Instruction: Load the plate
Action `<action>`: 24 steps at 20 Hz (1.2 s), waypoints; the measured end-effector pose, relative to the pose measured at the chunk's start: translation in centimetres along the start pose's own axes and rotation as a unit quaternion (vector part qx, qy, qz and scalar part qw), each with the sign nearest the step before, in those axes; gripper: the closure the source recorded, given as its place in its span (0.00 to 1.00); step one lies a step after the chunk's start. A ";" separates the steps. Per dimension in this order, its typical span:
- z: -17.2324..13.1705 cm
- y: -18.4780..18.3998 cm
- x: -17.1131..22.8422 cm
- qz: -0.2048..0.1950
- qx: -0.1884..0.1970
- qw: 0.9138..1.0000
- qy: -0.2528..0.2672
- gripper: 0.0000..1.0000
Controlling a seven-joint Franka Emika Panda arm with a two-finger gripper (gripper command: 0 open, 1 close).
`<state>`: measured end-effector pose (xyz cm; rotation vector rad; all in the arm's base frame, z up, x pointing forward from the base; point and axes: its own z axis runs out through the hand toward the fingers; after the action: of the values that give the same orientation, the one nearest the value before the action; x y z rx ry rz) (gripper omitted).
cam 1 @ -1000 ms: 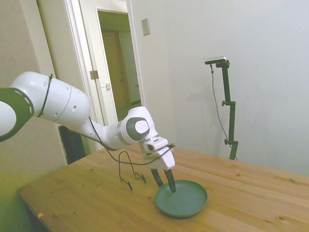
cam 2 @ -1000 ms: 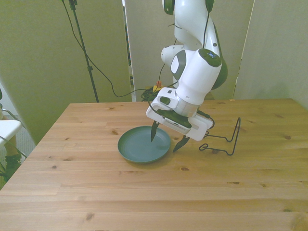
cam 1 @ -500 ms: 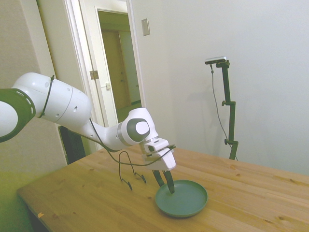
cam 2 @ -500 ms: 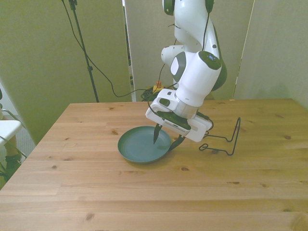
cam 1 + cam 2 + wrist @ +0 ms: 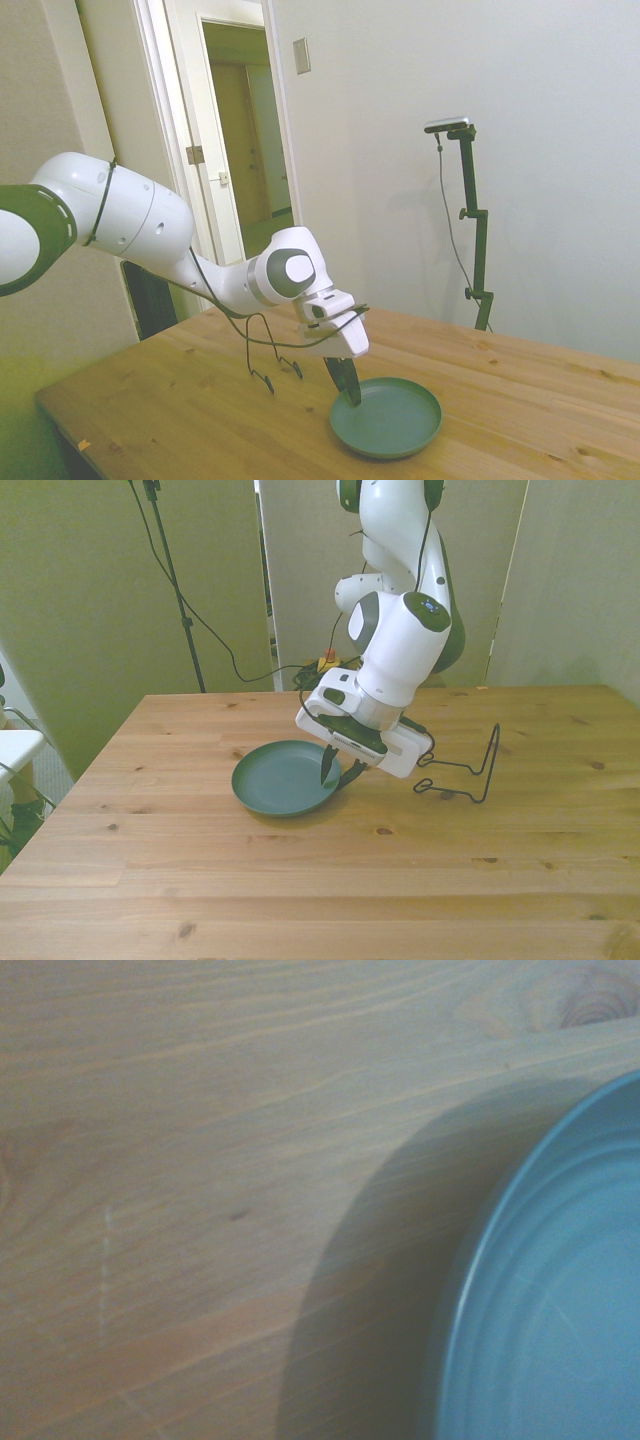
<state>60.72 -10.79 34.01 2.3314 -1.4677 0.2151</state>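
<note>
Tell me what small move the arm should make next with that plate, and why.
Probably lift the plate a little, then carry it toward the wire stand. The gripper looks shut on the plate's rim on the side nearer the stand, and the plate is low over the table. The stand sits empty off to the front view's right, so raising first should avoid dragging the rim across the wood.

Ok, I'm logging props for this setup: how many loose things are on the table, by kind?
Plate: 1
Wire stand: 1
Total: 2
</note>
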 end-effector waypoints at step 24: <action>-16.6 6.8 -4.6 -0.044 0.194 0.979 -0.043 1.00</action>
<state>53.79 -3.05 49.38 2.7374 -1.4653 0.4142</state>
